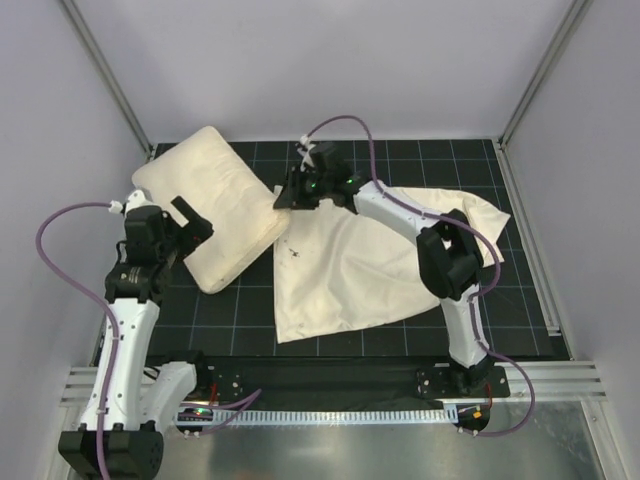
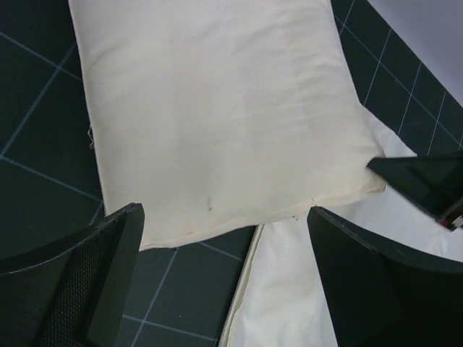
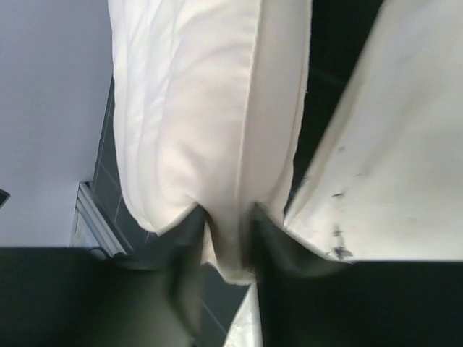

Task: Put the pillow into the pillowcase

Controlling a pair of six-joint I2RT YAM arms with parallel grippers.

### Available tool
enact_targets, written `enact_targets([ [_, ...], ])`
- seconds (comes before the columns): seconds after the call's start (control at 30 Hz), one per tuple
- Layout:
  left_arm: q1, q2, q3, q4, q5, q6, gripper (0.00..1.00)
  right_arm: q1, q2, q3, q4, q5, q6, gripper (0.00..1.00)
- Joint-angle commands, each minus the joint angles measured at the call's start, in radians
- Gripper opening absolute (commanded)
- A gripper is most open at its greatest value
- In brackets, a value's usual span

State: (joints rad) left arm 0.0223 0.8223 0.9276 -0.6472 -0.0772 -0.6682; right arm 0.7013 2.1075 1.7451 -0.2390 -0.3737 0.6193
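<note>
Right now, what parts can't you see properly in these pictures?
Top view: the right arm covers part of the pillowcase; its open end cannot be told.
Left wrist view: the pillow is cut off by the top edge.
Right wrist view: the right gripper, opening at the pillow's corner, is blurred, too close to the lens.

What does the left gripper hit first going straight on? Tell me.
Probably the pillow: the open left gripper points at its near edge. Depth is unclear from the wrist view.
</note>
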Motion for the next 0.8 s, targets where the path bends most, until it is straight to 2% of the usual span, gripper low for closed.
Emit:
enact_targets([
  [0.0, -0.051, 0.06, 0.0, 0.026, 0.047, 0.022, 1.0, -0.094, -0.069, 0.094, 0.001, -0.007, -0.023, 0.48],
  [0.1, -0.123, 0.145, 0.013, 0.029, 0.004, 0.021, 1.0, -0.144, -0.128, 0.036, -0.019, 0.031, -0.042, 0.83],
  [0.13, -0.178, 0.168, 0.029, 0.029, -0.028, 0.019, 1.0, -0.151, -0.15, 0.009, -0.013, 0.041, -0.065, 0.87],
  [0.17, -0.211, 0.219, 0.037, 0.024, -0.124, 0.013, 1.0, -0.157, -0.173, -0.019, -0.011, 0.047, -0.076, 0.89],
  [0.27, -0.278, 0.319, 0.06, 0.058, -0.22, -0.013, 1.0, -0.161, -0.25, -0.125, -0.01, 0.041, -0.111, 0.9],
  [0.4, -0.256, 0.484, 0.12, 0.046, -0.35, -0.002, 1.0, -0.16, -0.354, -0.275, 0.018, 0.025, -0.131, 0.9],
  [0.47, -0.193, 0.532, 0.145, 0.04, -0.354, 0.001, 1.0, -0.16, -0.421, -0.363, 0.038, 0.019, -0.135, 0.9],
  [0.57, -0.067, 0.548, 0.079, 0.141, -0.207, -0.013, 1.0, -0.16, -0.493, -0.453, 0.058, 0.015, -0.141, 0.9],
  [0.6, 0.005, 0.54, 0.053, 0.177, -0.155, -0.022, 1.0, -0.16, -0.506, -0.484, 0.06, 0.01, -0.144, 0.9],
  [0.63, 0.028, 0.526, 0.03, 0.261, -0.071, -0.031, 1.0, -0.16, -0.52, -0.496, 0.069, -0.011, -0.145, 0.9],
  [0.77, 0.097, 0.535, -0.027, 0.356, -0.024, -0.033, 1.0, -0.16, -0.573, -0.573, 0.115, -0.063, -0.124, 0.9],
])
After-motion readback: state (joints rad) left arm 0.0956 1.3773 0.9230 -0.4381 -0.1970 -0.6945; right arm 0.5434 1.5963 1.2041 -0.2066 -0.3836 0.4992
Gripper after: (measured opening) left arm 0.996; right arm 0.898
